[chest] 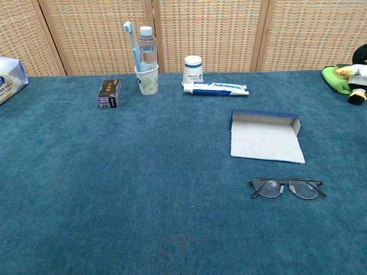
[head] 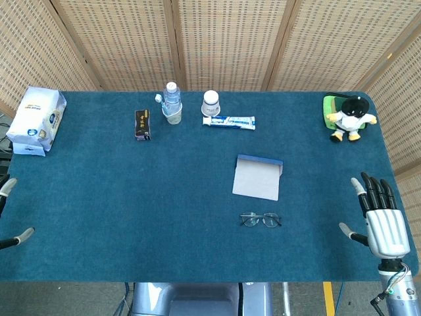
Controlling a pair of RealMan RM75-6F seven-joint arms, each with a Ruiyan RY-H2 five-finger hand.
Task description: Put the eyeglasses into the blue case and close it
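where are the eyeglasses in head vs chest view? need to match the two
Head view: eyeglasses lie lower centre-right on the table, just in front of the open blue case, apart from it.
Chest view: eyeglasses lie lower right, again just in front of the blue case.
Shared landmark: the toothpaste tube lying behind the case in both views.
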